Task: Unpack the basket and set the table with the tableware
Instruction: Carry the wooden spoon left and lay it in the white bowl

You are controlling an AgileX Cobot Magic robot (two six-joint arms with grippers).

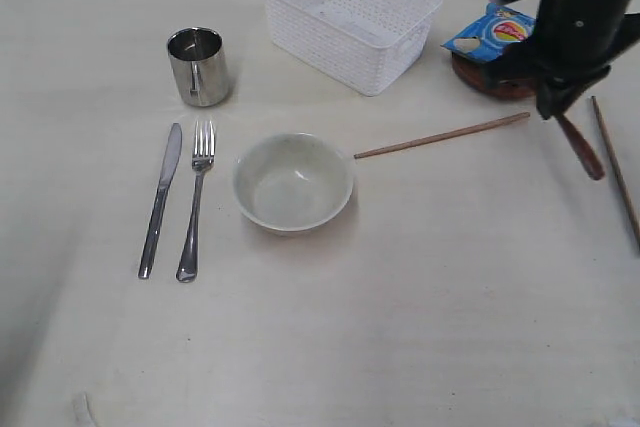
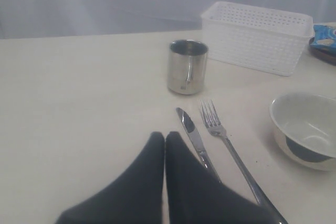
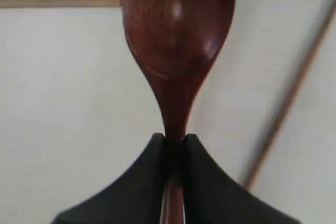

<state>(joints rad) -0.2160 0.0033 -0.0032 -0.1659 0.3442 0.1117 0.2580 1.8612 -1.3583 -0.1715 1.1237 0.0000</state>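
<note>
My right gripper (image 3: 174, 139) is pinching the red-brown wooden spoon (image 3: 176, 40) at the far right of the pale cream table (image 1: 450, 297), between the two thin wooden chopsticks (image 1: 440, 137), and my left gripper (image 2: 165, 139) has its jaws pressed together on nothing, up in the air.

On the table (image 1: 450, 297), the fork (image 1: 196, 199) lies just left of the bowl (image 1: 293, 183), the knife (image 1: 160, 199) further left, and the cup (image 1: 199, 66) behind and left. The basket (image 1: 350, 15) stands behind the bowl. A chopstick (image 1: 441, 135) extends right from beside the bowl; further right, the chips bag (image 1: 495, 34) rests on the plate (image 1: 480, 84), with the spoon (image 1: 581, 149) and second chopstick (image 1: 617, 172) beyond.
</note>
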